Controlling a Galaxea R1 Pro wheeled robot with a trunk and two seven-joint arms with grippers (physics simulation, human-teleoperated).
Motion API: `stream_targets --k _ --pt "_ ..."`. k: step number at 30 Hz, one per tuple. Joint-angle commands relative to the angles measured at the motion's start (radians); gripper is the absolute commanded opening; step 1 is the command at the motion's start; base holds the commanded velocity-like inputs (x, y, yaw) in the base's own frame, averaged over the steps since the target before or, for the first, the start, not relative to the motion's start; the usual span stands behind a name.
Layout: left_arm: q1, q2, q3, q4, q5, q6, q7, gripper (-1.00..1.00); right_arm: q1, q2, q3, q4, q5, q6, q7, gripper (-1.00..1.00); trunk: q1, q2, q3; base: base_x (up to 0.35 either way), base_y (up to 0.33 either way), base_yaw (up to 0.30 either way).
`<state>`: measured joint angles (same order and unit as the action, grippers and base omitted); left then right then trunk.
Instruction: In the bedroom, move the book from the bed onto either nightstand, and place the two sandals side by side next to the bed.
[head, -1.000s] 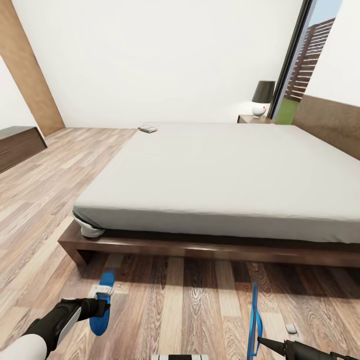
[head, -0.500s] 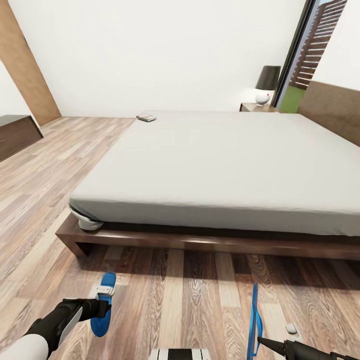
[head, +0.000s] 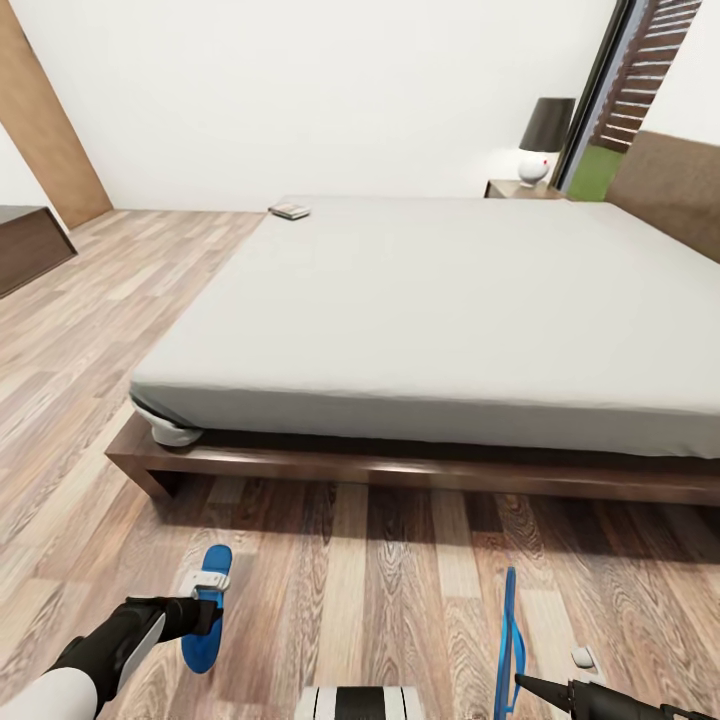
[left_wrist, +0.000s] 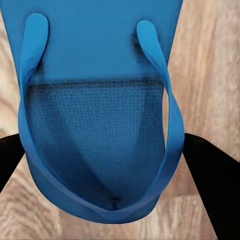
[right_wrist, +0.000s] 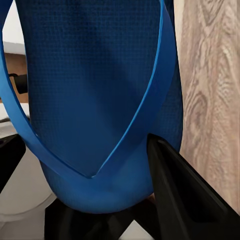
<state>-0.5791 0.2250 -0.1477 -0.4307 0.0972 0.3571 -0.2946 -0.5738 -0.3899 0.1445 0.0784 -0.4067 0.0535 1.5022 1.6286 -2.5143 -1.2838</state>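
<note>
A large bed (head: 430, 300) with a plain pale grey mattress and low dark brown wooden frame stands on the light wood-plank floor (head: 90, 330). A small thin light-covered book (head: 289, 211) lies at the mattress's far corner. In front of the bed, the left gripper (head: 203, 612) clamps one bright blue flip-flop sandal (head: 205, 620) lying flat, straps up, while the right gripper (head: 522, 684) grips the second blue sandal (head: 506, 640), tilted on edge.
</note>
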Motion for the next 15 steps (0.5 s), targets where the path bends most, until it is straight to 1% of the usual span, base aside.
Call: stream_targets --k 1,15 --pt "0.000 0.001 -0.006 -0.002 0.010 0.006 0.002 -1.00 -0.001 0.000 0.007 0.003 -0.009 0.008 0.003 -1.00 0.000 -0.001 -0.005 0.000 0.000 0.000" --pt "-0.001 -0.001 -0.009 -0.002 0.010 0.006 0.003 -1.00 -0.001 -0.001 0.007 0.003 -0.009 0.008 0.003 -1.00 0.006 -0.004 -0.059 0.000 0.000 0.000"
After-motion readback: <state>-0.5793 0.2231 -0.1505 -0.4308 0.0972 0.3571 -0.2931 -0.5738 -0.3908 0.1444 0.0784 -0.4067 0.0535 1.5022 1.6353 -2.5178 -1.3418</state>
